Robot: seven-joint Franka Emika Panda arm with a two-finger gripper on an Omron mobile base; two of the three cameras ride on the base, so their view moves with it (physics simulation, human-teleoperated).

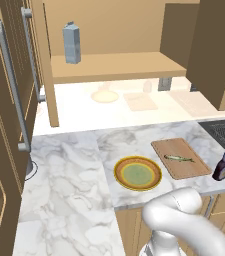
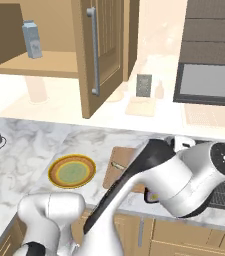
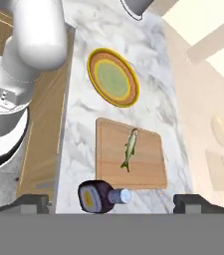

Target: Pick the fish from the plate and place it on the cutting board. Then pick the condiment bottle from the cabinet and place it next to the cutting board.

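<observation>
Hovering with fingertips spread wide and gripping nothing, gripper (image 3: 111, 199) looking down at a slant towards the cutting board (image 3: 153, 169) from the stove side, apparently clear of everything. Lying crosswise near the middle of the cutting board, fish (image 3: 129, 150), already off the plate (image 3: 128, 92), which is sitting bare on the marble counter (image 3: 78, 124) just beside the board. Standing upright just off the board's other end, condiment bottle (image 3: 99, 195), seemingly set down there to finish the job. Remaining on the cabinet (image 1: 114, 65) shelf, well above the board, a grey-blue carton (image 1: 72, 44).
</observation>
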